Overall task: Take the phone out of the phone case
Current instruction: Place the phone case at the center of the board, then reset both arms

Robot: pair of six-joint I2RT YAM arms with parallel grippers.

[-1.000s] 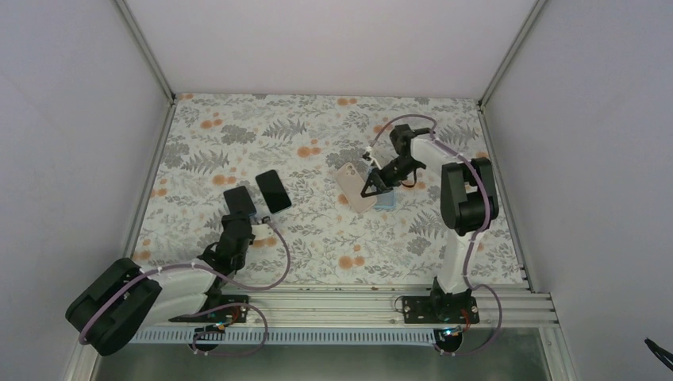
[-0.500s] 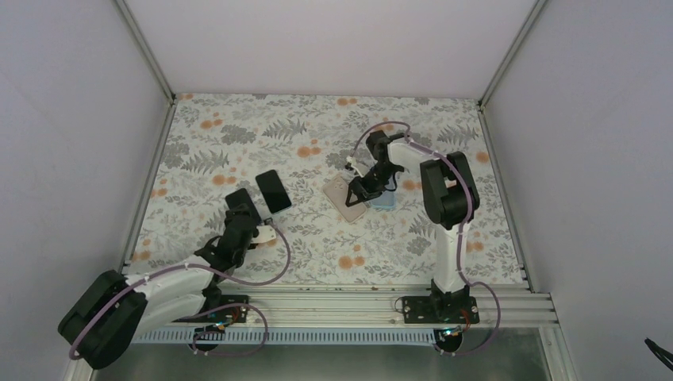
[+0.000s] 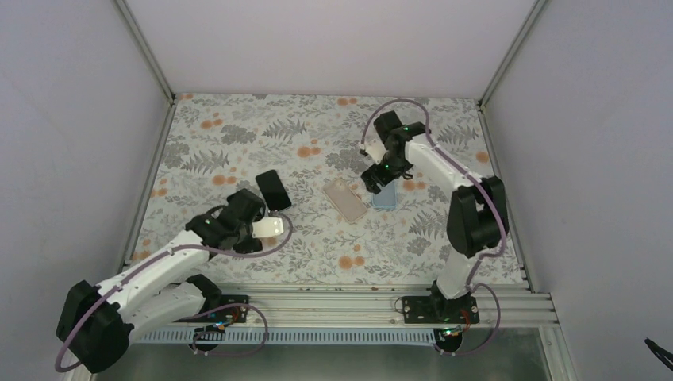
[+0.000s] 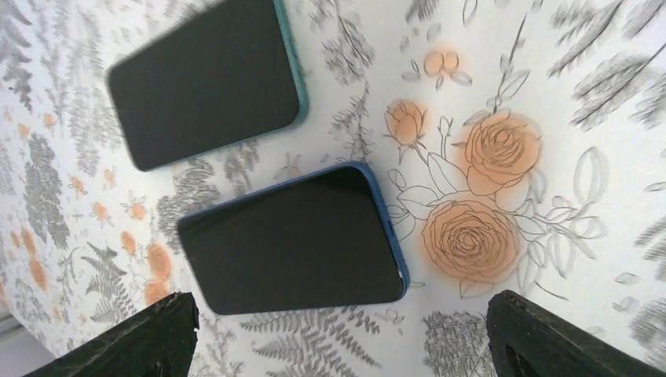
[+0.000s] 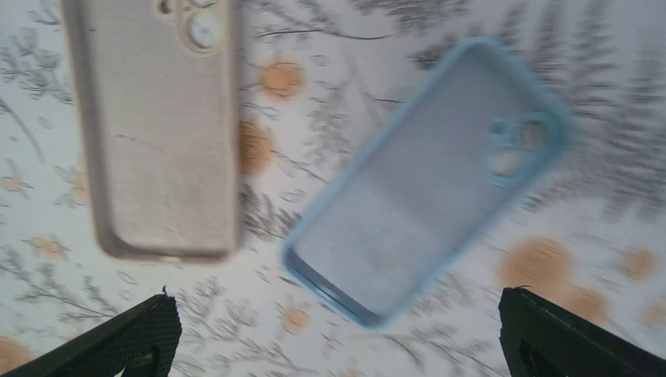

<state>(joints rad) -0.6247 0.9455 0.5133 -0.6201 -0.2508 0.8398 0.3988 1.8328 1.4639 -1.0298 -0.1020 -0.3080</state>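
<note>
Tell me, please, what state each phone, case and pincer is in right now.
Teal-edged phone: flat, screen up, dark.
Blue-edged phone: flat, screen up, dark.
Beige case: flat, empty.
Light blue case: flat, empty.
Left pincer: open, holding nothing.
Right pincer: open, holding nothing.

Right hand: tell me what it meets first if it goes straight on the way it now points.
Probably the light blue case, flat on the table ahead of the right hand; the beige case lies off to the side. Depth is unclear.
</note>
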